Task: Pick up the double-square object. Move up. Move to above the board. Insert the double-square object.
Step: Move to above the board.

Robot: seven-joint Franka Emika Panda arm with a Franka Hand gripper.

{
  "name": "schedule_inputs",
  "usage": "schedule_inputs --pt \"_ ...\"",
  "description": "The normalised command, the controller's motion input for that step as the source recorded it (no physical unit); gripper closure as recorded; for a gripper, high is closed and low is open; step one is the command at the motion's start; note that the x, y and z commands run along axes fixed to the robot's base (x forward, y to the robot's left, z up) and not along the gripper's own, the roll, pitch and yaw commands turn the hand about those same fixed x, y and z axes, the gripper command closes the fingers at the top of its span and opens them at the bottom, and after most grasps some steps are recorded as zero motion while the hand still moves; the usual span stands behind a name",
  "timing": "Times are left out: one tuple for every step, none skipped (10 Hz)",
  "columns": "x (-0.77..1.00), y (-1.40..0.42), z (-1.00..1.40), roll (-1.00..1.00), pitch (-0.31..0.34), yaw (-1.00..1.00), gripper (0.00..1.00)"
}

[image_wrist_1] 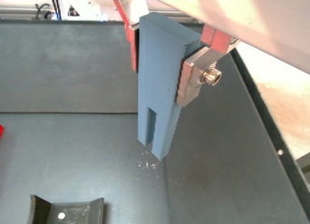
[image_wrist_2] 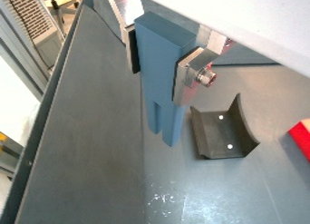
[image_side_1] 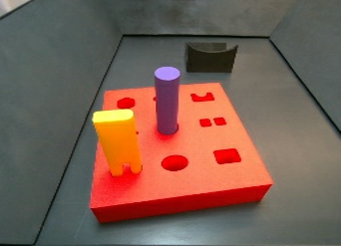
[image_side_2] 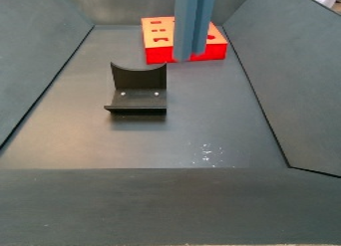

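The gripper (image_wrist_1: 168, 60) clamps the double-square object (image_wrist_1: 158, 92) near its top, prongs hanging clear above the grey floor (image_side_2: 200, 121). The board (image_side_2: 167, 41) lies far behind. Any tilt in the hold could jam the prongs at insertion.

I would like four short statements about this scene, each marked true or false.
1. The gripper holds the blue-grey peg upright above the floor. True.
2. The peg already sits in the red board. False: it hangs away from the board.
3. A purple cylinder and a yellow peg stand in the board. True.
4. The dark bracket lies on top of the board. False: it stands on the floor.
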Motion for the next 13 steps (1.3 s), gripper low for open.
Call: schedule_inputs --pt "0.01 -0.02 0.27 0.08 0.096 0.04 1.00" --pt "-0.04 -1.00 -0.03 -0.01 0.059 -1.00 1.00" --pt "-0.04 -1.00 -0.04 0.00 0.049 -1.00 1.00" --pt "-0.05 -1.00 -0.04 0.00 0.036 -1.00 1.00" --pt "-0.06 -1.00 -0.04 -0.01 0.030 -1.00 1.00" --pt "-0.05 -1.00 -0.04 -0.01 0.034 -1.00 1.00" --pt "-0.05 -1.00 -0.04 -0.01 0.037 -1.00 1.00" --pt "-0.06 -1.00 -0.04 -0.01 0.038 -1.00 1.00" --pt "-0.06 -1.00 -0.04 -0.01 0.039 -1.00 1.00" --pt "-0.06 -1.00 -0.04 -0.03 0.043 -1.00 1.00" --pt "-0.06 -1.00 -0.04 -0.04 0.039 -0.75 1.00" --pt "-0.06 -1.00 -0.04 -0.05 0.034 -0.51 1.00" --pt "-0.07 -1.00 -0.03 -0.05 0.026 -0.27 1.00"
